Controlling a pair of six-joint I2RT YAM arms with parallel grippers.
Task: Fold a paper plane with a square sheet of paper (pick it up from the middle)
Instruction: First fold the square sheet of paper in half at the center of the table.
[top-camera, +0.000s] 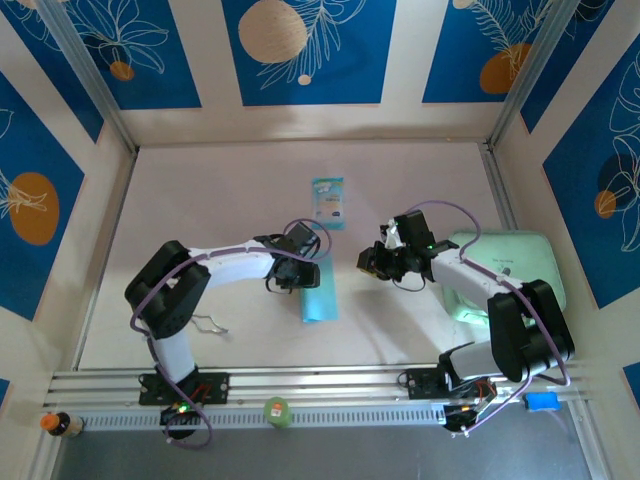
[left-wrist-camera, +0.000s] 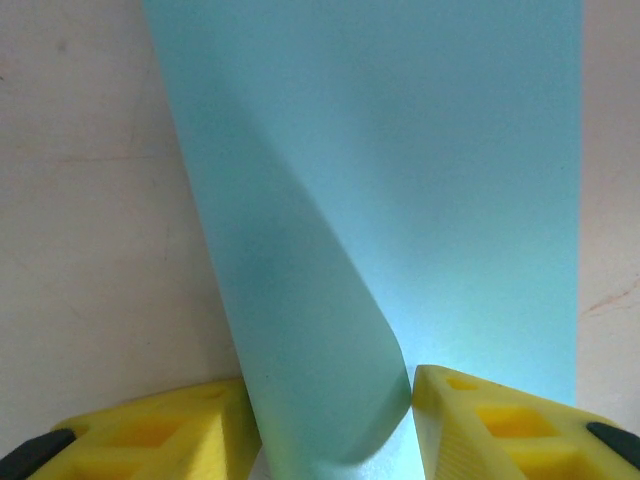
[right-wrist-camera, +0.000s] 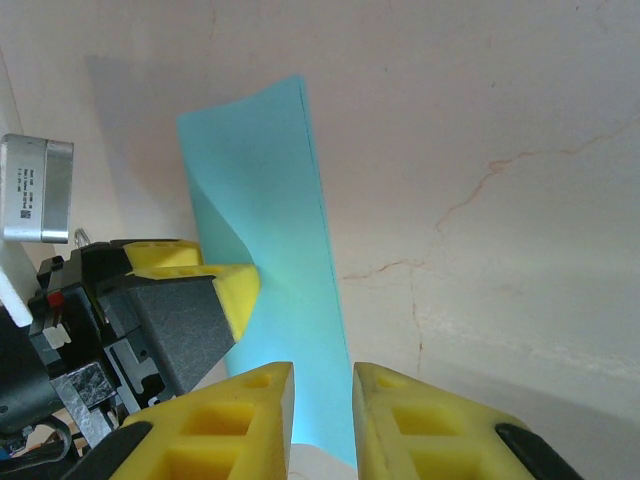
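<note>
The left arm rises from its base, bends sharply at a raised elbow, and sends its forearm across the table (top-camera: 200, 190) toward the teal-and-white packet (top-camera: 328, 201). It ends just on the near side of that packet. The left tool (top-camera: 297, 272) points down at the square sheet of paper (top-camera: 321, 303) and is clenched on it. In the left wrist view a rounded, curled-over fold of the sheet sits between the two yellow fingers (left-wrist-camera: 500, 420) and touches both.

The right arm folds back at its elbow, and its forearm slants in toward the packet from the right. The right tool (top-camera: 368, 262) stops to the right of the packet and nearer the bases, just clear of the sheet's edge. Its jaws stand a narrow gap apart, released, with nothing gripped between them.

The sheet lies on the table as a long light-blue strip, on the near side of the packet. Its long axis runs from the packet toward the table's near edge. One long side lifts off the table in a curl at the left tool. A pale green pad (top-camera: 500, 265) lies well to the right of the packet.
</note>
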